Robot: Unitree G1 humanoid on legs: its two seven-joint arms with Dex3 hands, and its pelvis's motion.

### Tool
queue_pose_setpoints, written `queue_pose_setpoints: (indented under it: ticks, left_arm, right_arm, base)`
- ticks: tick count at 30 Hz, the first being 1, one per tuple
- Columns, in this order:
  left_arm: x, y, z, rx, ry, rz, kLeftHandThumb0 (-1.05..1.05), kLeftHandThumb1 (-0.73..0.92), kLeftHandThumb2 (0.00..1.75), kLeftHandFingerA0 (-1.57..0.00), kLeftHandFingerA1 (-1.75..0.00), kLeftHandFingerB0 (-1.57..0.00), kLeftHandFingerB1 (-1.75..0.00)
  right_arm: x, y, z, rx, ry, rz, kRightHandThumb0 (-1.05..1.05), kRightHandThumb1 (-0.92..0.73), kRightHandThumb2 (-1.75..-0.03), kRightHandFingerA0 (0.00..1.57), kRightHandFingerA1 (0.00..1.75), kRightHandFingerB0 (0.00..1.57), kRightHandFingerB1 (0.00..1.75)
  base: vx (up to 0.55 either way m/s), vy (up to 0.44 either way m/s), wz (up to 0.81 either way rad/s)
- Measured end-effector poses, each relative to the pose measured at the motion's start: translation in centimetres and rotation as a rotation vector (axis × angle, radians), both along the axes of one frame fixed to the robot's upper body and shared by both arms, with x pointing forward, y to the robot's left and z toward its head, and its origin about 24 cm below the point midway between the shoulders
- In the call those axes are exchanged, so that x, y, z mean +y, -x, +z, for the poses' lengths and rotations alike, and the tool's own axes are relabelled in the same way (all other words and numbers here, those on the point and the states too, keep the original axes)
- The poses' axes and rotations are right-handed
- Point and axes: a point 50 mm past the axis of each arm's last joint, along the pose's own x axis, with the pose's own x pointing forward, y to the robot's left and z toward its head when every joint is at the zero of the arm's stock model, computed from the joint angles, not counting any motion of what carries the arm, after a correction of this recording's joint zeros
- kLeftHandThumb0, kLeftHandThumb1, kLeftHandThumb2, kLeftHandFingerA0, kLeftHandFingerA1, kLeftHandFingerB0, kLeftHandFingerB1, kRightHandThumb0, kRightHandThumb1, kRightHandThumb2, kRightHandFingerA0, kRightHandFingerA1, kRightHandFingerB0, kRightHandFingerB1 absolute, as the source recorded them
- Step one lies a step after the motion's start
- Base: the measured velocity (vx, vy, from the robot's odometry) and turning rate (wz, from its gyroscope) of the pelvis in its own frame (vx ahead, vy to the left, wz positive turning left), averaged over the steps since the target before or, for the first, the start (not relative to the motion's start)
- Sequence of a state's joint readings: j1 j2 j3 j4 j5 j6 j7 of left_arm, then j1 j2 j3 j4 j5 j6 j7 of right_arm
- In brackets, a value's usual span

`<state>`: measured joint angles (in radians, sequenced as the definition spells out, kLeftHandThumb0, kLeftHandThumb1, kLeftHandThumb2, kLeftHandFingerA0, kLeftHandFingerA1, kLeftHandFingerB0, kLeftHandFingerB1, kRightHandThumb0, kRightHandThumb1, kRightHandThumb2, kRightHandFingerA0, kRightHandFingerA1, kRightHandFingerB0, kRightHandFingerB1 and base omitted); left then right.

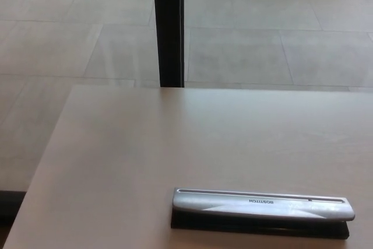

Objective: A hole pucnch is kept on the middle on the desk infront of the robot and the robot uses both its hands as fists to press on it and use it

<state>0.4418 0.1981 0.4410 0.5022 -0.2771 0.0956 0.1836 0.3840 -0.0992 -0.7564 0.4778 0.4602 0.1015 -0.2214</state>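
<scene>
The hole punch [262, 209] lies flat on the pale wooden surface [145, 144], low in the head view and to the right of centre, its long silver lever running left to right over a black base that shows as a dark strip along the near side. The brand lettering on the lever reads upside down from here, so the tool seems to face away from the robot. The lever looks to be up and unpressed, and I cannot make out any paper in the slot. Neither the left nor the right hand shows anywhere, so the state of the fingers cannot be told: whether they are spread or already curled into fists is unknown. Around the punch the surface carries nothing else; beyond its far edge a dark upright post [169, 27] rises in front of a grey tiled floor [262, 39]. Judging from this, the pressing has not begun and both fists have yet to arrive over the lever. The main risk from here is uneven pressure: one fist landing before the other, or both landing near one end, could tip or pivot the long body instead of driving the lever straight down. The smooth silver top may also let a fist slide off. Since the punch sits close to the bottom edge of the view, arms coming in from below could nudge it sideways along the surface before any push is made.
</scene>
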Motion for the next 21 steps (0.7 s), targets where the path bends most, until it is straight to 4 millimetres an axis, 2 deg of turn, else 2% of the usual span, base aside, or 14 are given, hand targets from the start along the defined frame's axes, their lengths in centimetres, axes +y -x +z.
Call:
queue_pose_setpoints:
  ticks: [1,2,6,7,8,9,10,11,12,13,16,18,19,21]
  left_arm:
    - [-0.01,-0.02,-0.04,0.001,0.002,0.001,-0.41,0.24,0.80,-0.90,-0.82,-0.94,-0.86]
    - [-0.02,-0.05,-0.05,0.002,0.003,0.001,-0.42,0.24,0.80,-0.91,-0.83,-0.94,-0.86]
    - [-0.04,-0.26,0.22,-0.004,-0.002,-0.011,-0.44,0.25,0.82,-0.94,-0.85,-0.94,-0.88]
    - [-0.04,-0.31,0.36,-0.008,-0.006,-0.015,-0.40,0.33,0.63,-1.02,-0.75,-0.95,-0.77]
    - [-0.03,-0.34,0.41,-0.009,-0.007,-0.017,-0.40,0.34,0.64,-1.00,-0.75,-0.94,-0.77]
    - [-0.04,-0.34,0.39,-0.008,-0.007,-0.017,-0.44,0.25,0.82,-0.95,-0.85,-0.94,-0.88]
    - [-0.04,-0.29,0.34,-0.004,-0.008,-0.017,-0.41,0.33,0.65,-1.01,-0.75,-0.95,-0.78]
    - [-0.04,-0.27,0.33,-0.001,-0.009,-0.018,-0.41,0.25,0.83,-0.93,-0.86,-0.90,-0.87]
    - [-0.02,-0.26,0.33,-0.001,-0.010,-0.017,-0.36,0.34,0.65,-0.98,-0.75,-0.90,-0.79]
    - [0.03,-0.25,0.34,-0.001,-0.011,-0.014,-0.42,0.26,0.83,-0.91,-0.84,-0.88,-0.85]
    - [0.07,-0.23,0.28,0.000,-0.010,-0.010,-0.38,0.36,0.64,-0.97,-0.71,-0.88,-0.77]
    - [0.07,-0.35,0.23,0.001,-0.010,-0.011,-0.36,0.34,0.63,-0.98,-0.70,-0.93,-0.77]
    - [0.09,-0.38,0.14,0.003,-0.008,-0.008,-0.43,0.25,0.82,-0.91,-0.81,-0.93,-0.86]
    - [0.08,-0.39,0.10,0.006,-0.008,-0.009,-0.43,0.25,0.82,-0.91,-0.81,-0.93,-0.86]
  right_arm:
    - [0.00,-0.04,-0.01,-0.001,-0.001,0.002,-0.41,-0.53,-0.56,0.79,0.75,0.73,0.68]
    - [0.00,-0.07,-0.02,-0.001,-0.002,0.003,-0.47,-0.38,-0.84,0.82,0.82,0.73,0.76]
    - [0.02,-0.18,-0.06,-0.004,-0.004,0.006,-0.45,-0.37,-0.83,0.82,0.82,0.72,0.76]
    - [0.03,-0.17,-0.09,-0.004,-0.005,0.005,-0.34,-0.51,-0.58,0.93,0.80,0.70,0.67]
    - [0.04,-0.17,-0.08,-0.005,-0.003,0.005,-0.36,-0.36,-0.85,0.85,0.84,0.61,0.72]
    - [0.06,-0.18,-0.06,-0.008,0.000,0.004,-0.35,-0.52,-0.63,0.90,0.77,0.65,0.68]
    - [0.17,-0.26,0.01,-0.021,0.010,-0.001,-0.36,-0.52,-0.61,0.86,0.74,0.64,0.66]
    - [0.24,-0.32,0.05,-0.029,0.017,-0.005,-0.38,-0.53,-0.60,0.86,0.72,0.65,0.64]
    - [0.25,-0.40,0.10,-0.032,0.025,-0.007,-0.36,-0.52,-0.58,0.88,0.71,0.64,0.62]
    - [0.20,-0.50,0.17,-0.035,0.033,-0.010,-0.40,-0.38,-0.84,0.81,0.80,0.61,0.70]
    - [0.18,-0.71,0.13,-0.038,0.039,-0.012,-0.39,-0.37,-0.83,0.82,0.82,0.59,0.70]
    - [0.18,-0.83,0.20,-0.040,0.042,-0.007,-0.30,-0.46,-0.56,0.85,0.75,0.67,0.65]
    - [0.18,-0.89,0.24,-0.042,0.042,-0.004,-0.30,-0.46,-0.56,0.92,0.76,0.70,0.65]
    - [0.19,-0.93,0.24,-0.042,0.041,0.000,-0.30,-0.46,-0.56,0.92,0.76,0.70,0.65]
  base:
    - [0.00,0.000,0.00]
    - [0.00,0.000,0.00]
    - [0.00,0.000,0.00]
    - [0.00,0.000,0.00]
    - [0.00,0.000,0.00]
    - [0.00,0.000,0.00]
    - [0.00,0.000,0.00]
    - [0.00,0.000,0.00]
    - [0.00,0.000,0.00]
    - [0.00,0.000,0.00]
    - [0.00,0.000,0.00]
    - [0.00,0.000,0.00]
    - [0.00,0.000,0.00]
    - [0.00,0.000,0.00]
